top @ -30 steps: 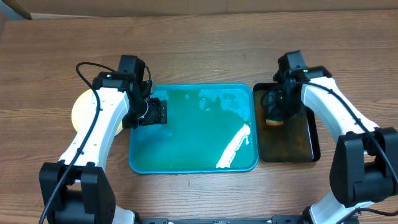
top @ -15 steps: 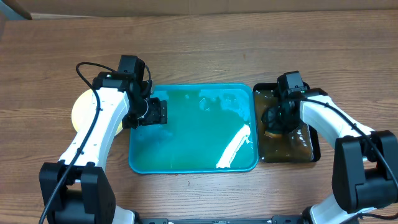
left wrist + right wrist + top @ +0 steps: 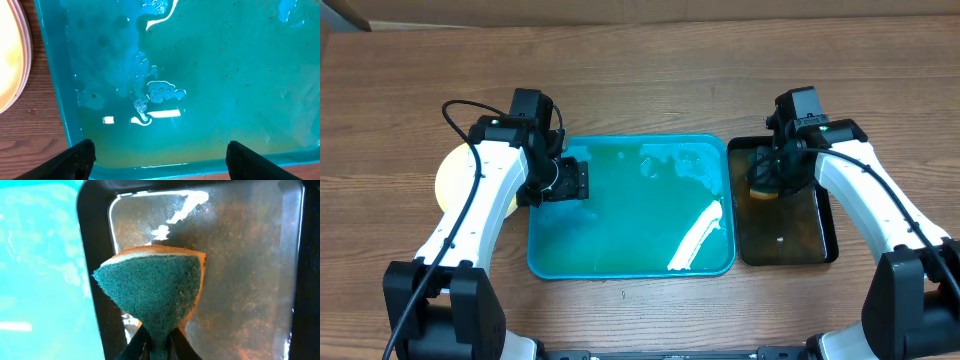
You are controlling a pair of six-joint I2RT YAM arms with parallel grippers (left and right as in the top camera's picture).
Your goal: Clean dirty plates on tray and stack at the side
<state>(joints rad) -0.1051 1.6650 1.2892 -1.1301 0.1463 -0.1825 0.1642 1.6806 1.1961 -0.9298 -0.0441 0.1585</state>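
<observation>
The teal tray (image 3: 620, 240) holds only a film of water and foam streaks; no plate lies on it. A pale yellow plate (image 3: 450, 175) rests on the table left of the tray, partly hidden under my left arm, and its rim (image 3: 10, 55) shows in the left wrist view. My left gripper (image 3: 570, 180) hangs open over the tray's left end, fingers wide apart with nothing between them (image 3: 160, 165). My right gripper (image 3: 767, 178) is shut on a green-and-orange sponge (image 3: 155, 290), held over the rear left of the black tray (image 3: 795, 240).
The black tray (image 3: 250, 255) right of the teal tray holds brownish dirty water. Bare wooden table (image 3: 640, 80) lies behind both trays and along the front edge.
My right gripper dipped the sponge toward the black tray, then lifted it a little. The left arm has not moved.
</observation>
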